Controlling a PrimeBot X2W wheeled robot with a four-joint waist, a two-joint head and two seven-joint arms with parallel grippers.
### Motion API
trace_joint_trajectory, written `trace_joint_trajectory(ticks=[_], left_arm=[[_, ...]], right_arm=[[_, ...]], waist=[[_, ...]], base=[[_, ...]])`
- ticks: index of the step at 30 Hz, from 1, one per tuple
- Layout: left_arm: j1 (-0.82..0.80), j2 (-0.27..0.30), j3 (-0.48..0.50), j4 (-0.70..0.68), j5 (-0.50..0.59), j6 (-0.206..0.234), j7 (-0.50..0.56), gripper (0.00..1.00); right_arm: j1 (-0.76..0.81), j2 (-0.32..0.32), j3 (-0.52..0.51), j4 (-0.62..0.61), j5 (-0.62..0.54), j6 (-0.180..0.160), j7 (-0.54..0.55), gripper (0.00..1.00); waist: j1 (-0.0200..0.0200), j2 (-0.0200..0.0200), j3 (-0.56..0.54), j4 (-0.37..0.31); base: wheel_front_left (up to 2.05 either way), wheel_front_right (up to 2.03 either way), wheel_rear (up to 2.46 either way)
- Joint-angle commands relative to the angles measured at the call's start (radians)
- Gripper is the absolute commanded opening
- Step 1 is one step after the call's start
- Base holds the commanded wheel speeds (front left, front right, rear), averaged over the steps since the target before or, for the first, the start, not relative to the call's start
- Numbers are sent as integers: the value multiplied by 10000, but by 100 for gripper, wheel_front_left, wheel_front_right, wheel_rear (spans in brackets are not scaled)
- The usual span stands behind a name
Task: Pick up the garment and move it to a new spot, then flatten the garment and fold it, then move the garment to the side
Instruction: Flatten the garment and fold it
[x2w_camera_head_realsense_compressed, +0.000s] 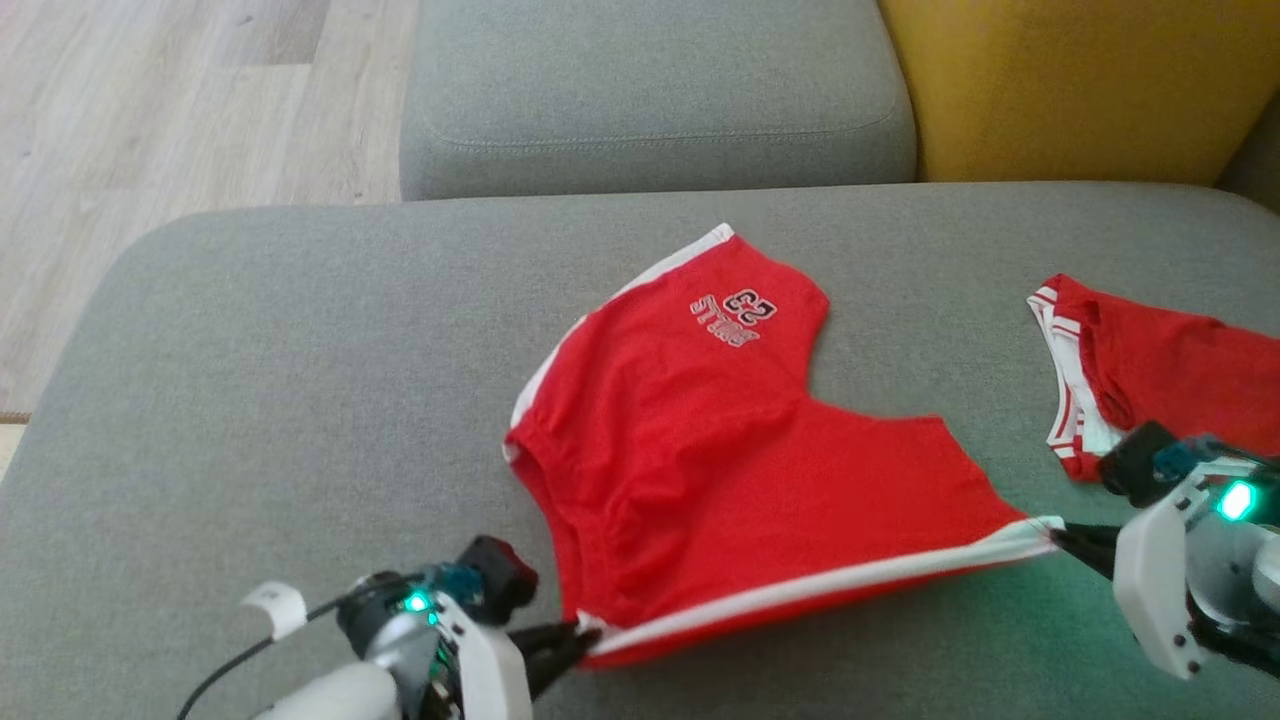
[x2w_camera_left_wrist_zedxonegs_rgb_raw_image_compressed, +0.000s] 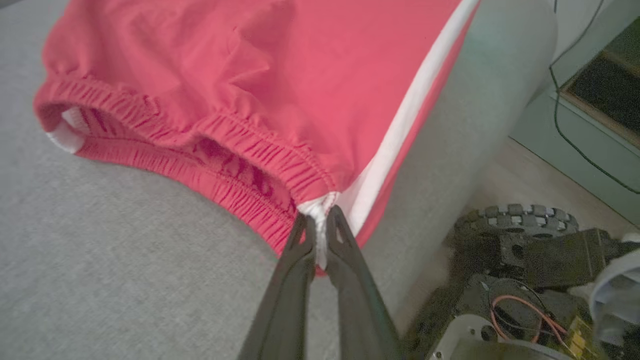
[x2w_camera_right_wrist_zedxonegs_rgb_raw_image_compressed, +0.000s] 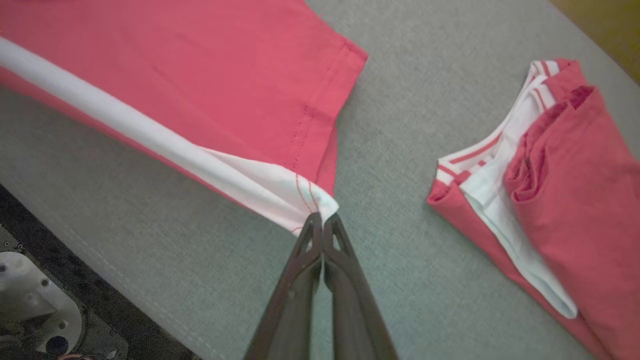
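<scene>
My left jaws grip the shorts (x2w_camera_head_realsense_compressed: 720, 450) by a waistband corner, my right jaws grip a hem corner, both at the front edge of the sofa (x2w_camera_head_realsense_compressed: 300, 380).

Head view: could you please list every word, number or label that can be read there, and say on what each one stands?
"23": a number printed on one leg of the red shorts, upside down in this view.
The word beside the number: upside down and too blurred to read with certainty.
The folded red garment at the right: no text visible.
</scene>
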Motion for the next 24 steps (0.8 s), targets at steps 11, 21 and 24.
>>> trace_joint_trajectory(ticks=[11, 21, 24], left_arm=[[-445, 1019, 292, -1897, -361, 228, 627, 0], [-1524, 659, 1168, -1824, -384, 672, 225, 0], [-1864, 521, 1407, -1705, -419, 748, 108, 0]], right_arm=[[-465, -1233, -132, -1016, 131, -9, 683, 0], [-2351, -961, -702, -783, -29, -9, 1, 0], [-3091, -751, -706, -500, -354, -9, -135, 0]], waist=[[1, 0, 301, 46], [1, 0, 1399, 612], [1, 0, 1845, 936]], base=[[0, 0, 0], [0, 0, 0], [0, 0, 0]])
